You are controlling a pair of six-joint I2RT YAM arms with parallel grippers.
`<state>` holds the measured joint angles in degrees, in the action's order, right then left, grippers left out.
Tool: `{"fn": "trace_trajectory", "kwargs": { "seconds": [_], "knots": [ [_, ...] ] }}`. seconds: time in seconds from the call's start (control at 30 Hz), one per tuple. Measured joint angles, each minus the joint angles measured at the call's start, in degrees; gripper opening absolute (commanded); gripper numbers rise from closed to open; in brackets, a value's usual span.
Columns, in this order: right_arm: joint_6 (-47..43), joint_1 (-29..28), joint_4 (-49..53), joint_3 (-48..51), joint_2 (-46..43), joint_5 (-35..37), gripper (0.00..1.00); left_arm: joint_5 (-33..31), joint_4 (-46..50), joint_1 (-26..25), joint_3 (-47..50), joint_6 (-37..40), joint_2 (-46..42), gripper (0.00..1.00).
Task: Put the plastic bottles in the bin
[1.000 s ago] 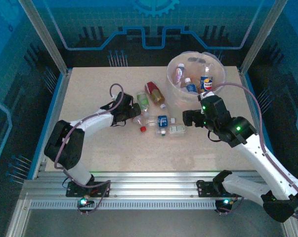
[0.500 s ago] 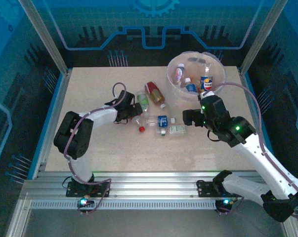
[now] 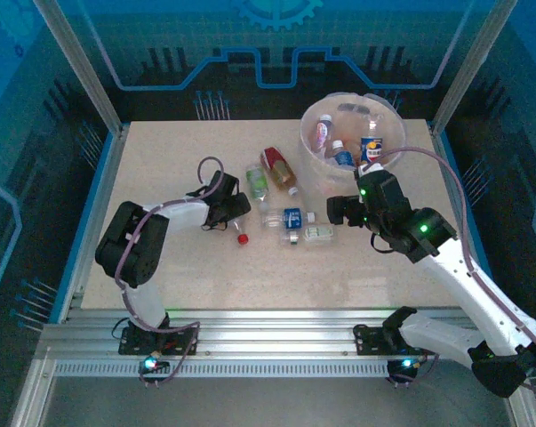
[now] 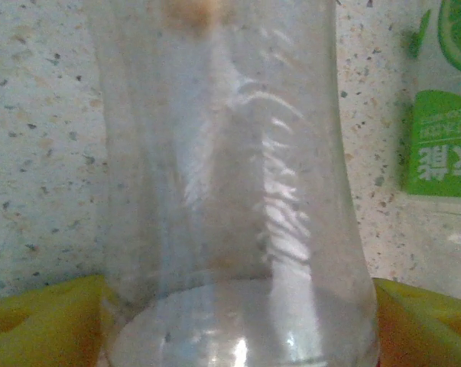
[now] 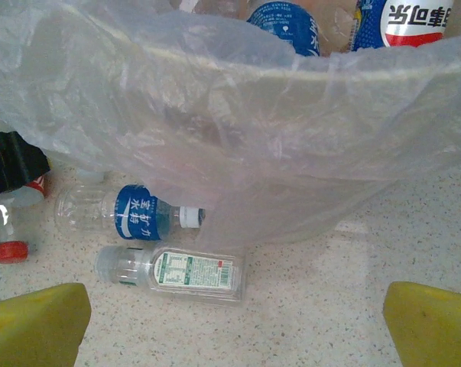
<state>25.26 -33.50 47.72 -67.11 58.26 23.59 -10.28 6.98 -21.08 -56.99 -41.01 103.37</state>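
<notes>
Speckled table [image 3: 161, 276], task under way. My left gripper [image 3: 229, 207] is closing around a clear bottle [image 4: 230, 191] left of centre, across its body, likely for carrying. My right gripper [image 3: 338, 212] hangs spread and empty just before the bin [image 3: 308, 133] at the far right corner, which holds several bottles [image 3: 343, 158]; four loose bottles [image 3: 285, 218] lie mid-table.

Dim bluish overhead view; blurred, glare-streaked left-wrist close-up; bright, sharp right-wrist view.
</notes>
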Motion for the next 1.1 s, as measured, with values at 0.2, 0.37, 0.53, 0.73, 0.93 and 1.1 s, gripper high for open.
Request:
{"fn": "trace_trajectory", "kwargs": {
  "seconds": [0.2,0.37,0.53,0.73,0.93,1.1],
  "knots": [
    [0.1,-0.1,-0.8,0.0,0.9,0.0,1.00,-0.1,-1.6,0.6,2.2,-1.2,-1.2,0.60],
    [0.0,-0.2,-1.8,-0.2,2.0,-0.4,1.00,0.1,-1.2,0.6,4.7,-0.9,-4.0,0.54],
    [0.0,-0.3,-2.5,-1.9,3.2,-1.5,1.00,0.0,-0.3,0.6,7.9,0.9,-10.9,0.53],
    [-0.3,-0.3,-2.9,-5.6,4.0,-3.0,1.00,0.1,-1.1,-0.2,10.1,7.1,-23.9,0.53],
    [-0.9,-0.2,-5.1,-10.5,6.2,-9.1,1.00,2.7,-4.4,-4.0,12.6,15.3,-35.2,0.53],
    [-0.8,-0.1,-8.4,-14.6,9.5,-17.0,1.00,7.7,-10.2,-7.7,14.9,20.5,-40.8,0.53]
  ]
}}
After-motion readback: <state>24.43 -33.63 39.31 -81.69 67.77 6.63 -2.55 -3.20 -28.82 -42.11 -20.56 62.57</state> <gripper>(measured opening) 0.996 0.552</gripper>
